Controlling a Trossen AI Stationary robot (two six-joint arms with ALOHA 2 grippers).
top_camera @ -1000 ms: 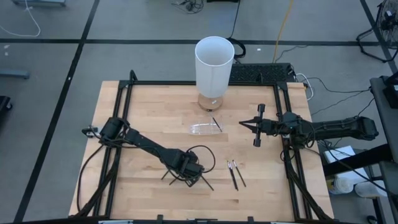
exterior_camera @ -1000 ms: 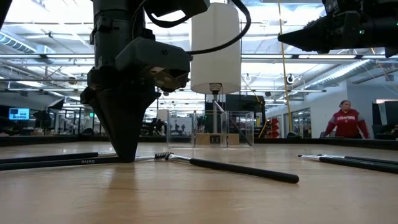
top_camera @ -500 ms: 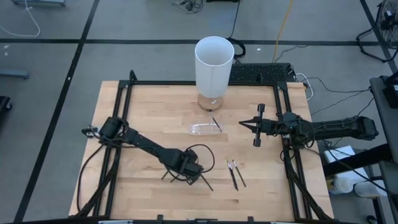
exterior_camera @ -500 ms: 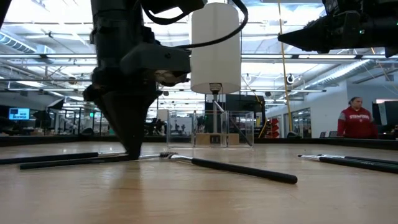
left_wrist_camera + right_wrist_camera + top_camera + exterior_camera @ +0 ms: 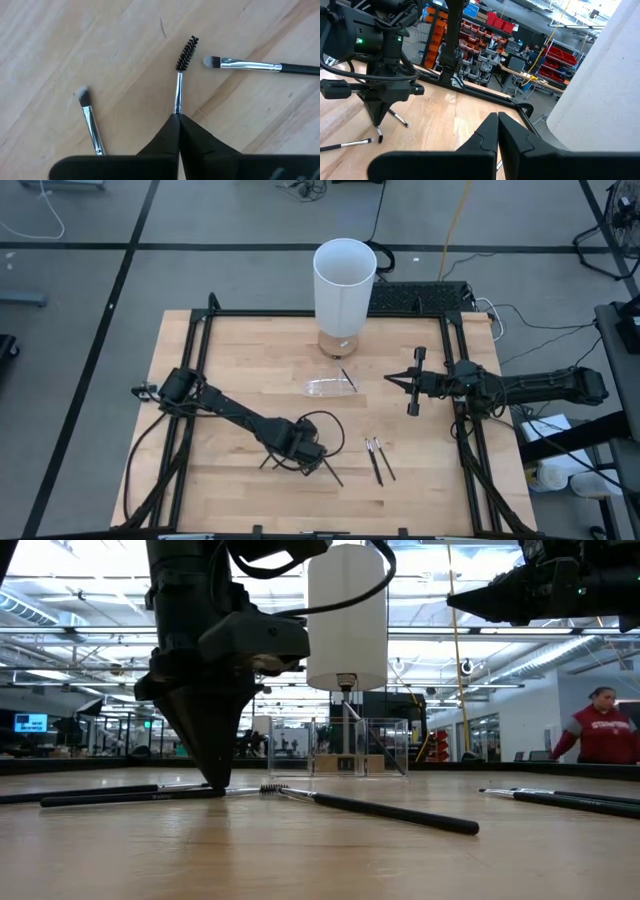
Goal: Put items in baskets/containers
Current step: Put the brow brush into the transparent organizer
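Left gripper (image 5: 303,459) is down at the near middle of the table (image 5: 240,360), fingers pressed together on the metal ferrule of a spoolie brush (image 5: 182,65); the left wrist view shows the bristle end sticking out past the closed tips, and the low view shows the handle still lying on the wood, so we judge the grasp made but the lift not yet begun. Two more brushes lie just beside it: a small pale-tipped brush (image 5: 89,117) on one side and a flat brush (image 5: 250,65) on the other. A pair of brushes (image 5: 379,459) lies apart to the right of the gripper. The clear container (image 5: 329,387) sits near the table's middle, in front of the tall white cylinder (image 5: 343,285); one dark brush (image 5: 348,380) leans at its right edge, apparently already in. We therefore count one item placed, one in hand, and about four left. Right gripper (image 5: 411,383) hovers over the right of the table, fingers together and holding nothing.
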